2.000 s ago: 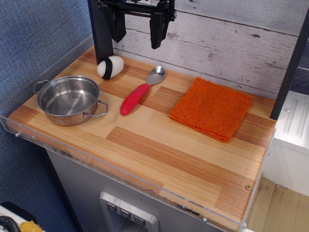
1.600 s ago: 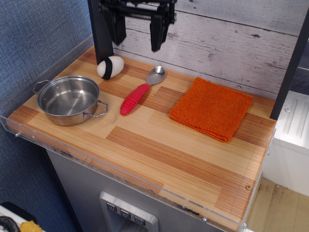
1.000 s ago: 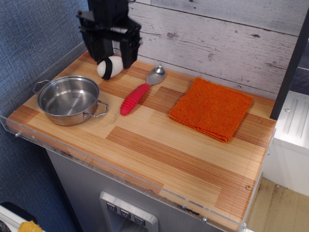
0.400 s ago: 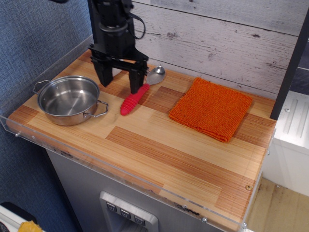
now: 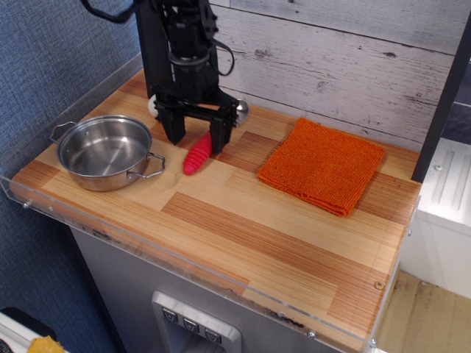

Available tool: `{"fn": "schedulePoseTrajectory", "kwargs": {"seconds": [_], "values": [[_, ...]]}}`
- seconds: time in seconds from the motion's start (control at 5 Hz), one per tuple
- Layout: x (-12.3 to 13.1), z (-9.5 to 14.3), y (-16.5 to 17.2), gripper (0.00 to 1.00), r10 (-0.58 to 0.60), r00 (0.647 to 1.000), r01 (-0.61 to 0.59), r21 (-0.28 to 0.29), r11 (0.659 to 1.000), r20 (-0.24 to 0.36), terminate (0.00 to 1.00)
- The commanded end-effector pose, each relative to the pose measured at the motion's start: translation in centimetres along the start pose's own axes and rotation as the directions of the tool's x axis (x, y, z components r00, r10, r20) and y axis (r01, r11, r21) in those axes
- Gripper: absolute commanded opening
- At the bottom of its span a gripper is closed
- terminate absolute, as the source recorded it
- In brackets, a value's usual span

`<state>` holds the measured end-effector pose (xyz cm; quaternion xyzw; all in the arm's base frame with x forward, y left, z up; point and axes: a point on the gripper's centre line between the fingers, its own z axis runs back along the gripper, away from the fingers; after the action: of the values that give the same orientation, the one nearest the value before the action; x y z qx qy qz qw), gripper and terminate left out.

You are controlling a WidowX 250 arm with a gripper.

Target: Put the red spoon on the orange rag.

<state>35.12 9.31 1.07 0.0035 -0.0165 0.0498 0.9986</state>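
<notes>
The red spoon [image 5: 196, 157] lies on the wooden tabletop, its ribbed red handle pointing front-left and its silver bowl [image 5: 241, 108] mostly hidden behind the arm. My black gripper [image 5: 199, 142] is open and low over the spoon's handle, with one finger on each side of it, near the table surface. The orange rag [image 5: 322, 165] lies flat to the right, apart from the spoon and the gripper.
A steel pot [image 5: 105, 151] with two handles stands left of the gripper. A white egg-shaped object is mostly hidden behind the arm. A clear acrylic rim [image 5: 66, 218] edges the table's front and left. A plank wall stands at the back.
The gripper came down from high at the back, swung left over the egg-shaped object, then moved right and lower until its open fingers straddle the spoon's handle. The spoon and rag have not moved.
</notes>
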Motion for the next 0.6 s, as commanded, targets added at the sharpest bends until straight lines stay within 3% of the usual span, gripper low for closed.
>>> {"fn": "schedulePoseTrajectory", "kwargs": {"seconds": [0.0,0.4], "values": [[1.18,0.37,-0.63,0.0,-0.021,1.0,0.02,0.015,1.0,0.023,0.0],[0.87,0.95,-0.76,0.0,-0.01,0.999,0.01,0.004,1.0,0.033,0.0]]}}
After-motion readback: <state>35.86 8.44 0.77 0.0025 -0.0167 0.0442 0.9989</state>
